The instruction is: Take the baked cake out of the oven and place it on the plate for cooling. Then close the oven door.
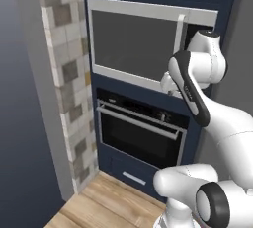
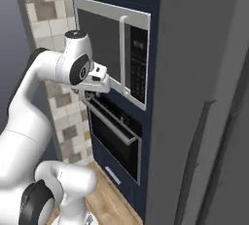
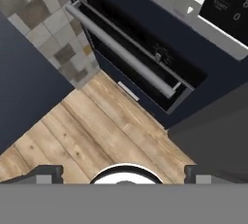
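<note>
Clearly the oven door (image 1: 141, 138) comes first: it stands shut, and the cake cannot be seen behind the dark glass. The pincer (image 2: 99, 75) hangs released, jaws spread wide with nothing between them, up in front of the lower edge of the microwave (image 1: 136, 42), so the oven (image 2: 114, 134) lies below it and a little farther in. The door's silver bar handle (image 3: 121, 53) runs horizontally, left to right across the front, so I judge the jaws must come down and straddle that bar across its short section.

From the hand view the narrow gap behind the handle shows plainly, with wooden floor (image 3: 92, 126) beneath. The left base view gives most of the oven front at a slant; the right base view shows how far the handle stands off the door.
</note>
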